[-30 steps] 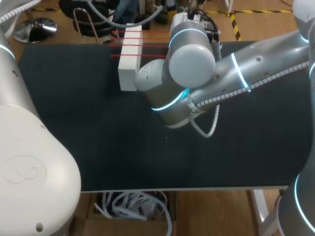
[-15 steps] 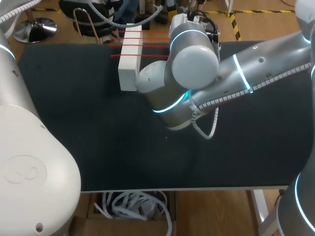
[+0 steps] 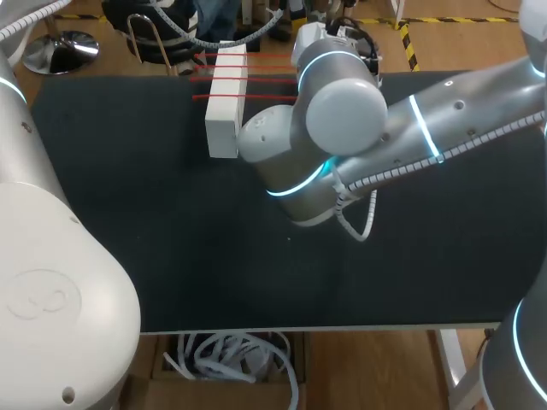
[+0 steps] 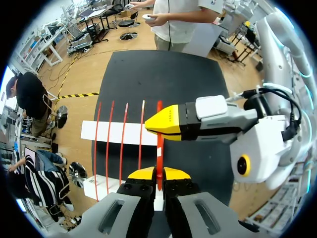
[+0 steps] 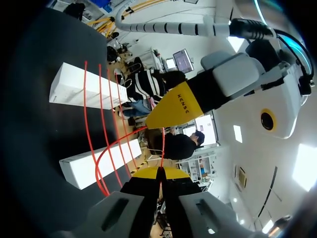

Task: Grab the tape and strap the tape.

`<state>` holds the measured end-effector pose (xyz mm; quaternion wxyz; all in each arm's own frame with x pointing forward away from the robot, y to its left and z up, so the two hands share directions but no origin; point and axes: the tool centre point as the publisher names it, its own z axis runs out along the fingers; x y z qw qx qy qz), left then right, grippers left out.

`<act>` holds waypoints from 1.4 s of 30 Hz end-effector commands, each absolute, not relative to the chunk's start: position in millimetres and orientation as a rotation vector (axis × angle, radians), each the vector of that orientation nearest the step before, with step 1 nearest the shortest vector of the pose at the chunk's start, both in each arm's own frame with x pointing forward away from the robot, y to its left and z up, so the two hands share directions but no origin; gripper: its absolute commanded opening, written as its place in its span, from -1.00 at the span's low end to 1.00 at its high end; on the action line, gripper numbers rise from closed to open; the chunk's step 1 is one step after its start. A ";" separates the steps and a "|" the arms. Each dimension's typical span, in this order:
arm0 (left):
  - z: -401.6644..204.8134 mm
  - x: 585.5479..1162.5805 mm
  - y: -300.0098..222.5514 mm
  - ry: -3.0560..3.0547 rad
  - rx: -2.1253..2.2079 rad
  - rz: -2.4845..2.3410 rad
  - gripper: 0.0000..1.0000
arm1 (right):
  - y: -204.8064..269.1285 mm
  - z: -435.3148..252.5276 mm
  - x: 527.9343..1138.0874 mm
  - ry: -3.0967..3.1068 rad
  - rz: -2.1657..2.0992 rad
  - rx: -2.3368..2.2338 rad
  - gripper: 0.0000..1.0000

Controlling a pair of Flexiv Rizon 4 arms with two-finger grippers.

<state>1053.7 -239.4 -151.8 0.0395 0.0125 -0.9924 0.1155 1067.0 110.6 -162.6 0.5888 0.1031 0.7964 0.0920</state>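
Red strands of tape (image 4: 159, 144) stretch across two white blocks on the black counter (image 3: 128, 213). One white block (image 4: 114, 133) lies ahead of our left hand (image 4: 158, 174), and a second white block (image 4: 99, 187) lies beside it. Our left hand is clamped on the outermost strand, its yellow tips pressing it from both sides. Our right hand (image 5: 159, 173) pinches a strand the same way, and the thin red line loops ahead of it. The two hands sit close, tip near tip. A short line of dark print marks the left hand's yellow finger in the right wrist view. From above, our right arm (image 3: 410, 137) covers both hands.
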 end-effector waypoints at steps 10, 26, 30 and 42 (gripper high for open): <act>-151.2 1054.1 -240.3 -3.041 0.040 0.348 -1.00 | 110.9 -156.1 1064.6 1.858 0.271 0.239 -1.00; -151.2 1054.1 -240.3 -3.041 0.040 0.348 -1.00 | 120.0 -151.6 1068.4 1.856 0.344 0.219 -1.00; -151.2 1054.1 -240.3 -3.041 0.040 0.348 -1.00 | 122.9 -150.7 1069.4 1.856 0.362 0.219 -1.00; -151.2 1054.1 -240.3 -3.041 0.040 0.348 -1.00 | 126.7 -149.6 1068.4 1.864 0.399 0.212 -1.00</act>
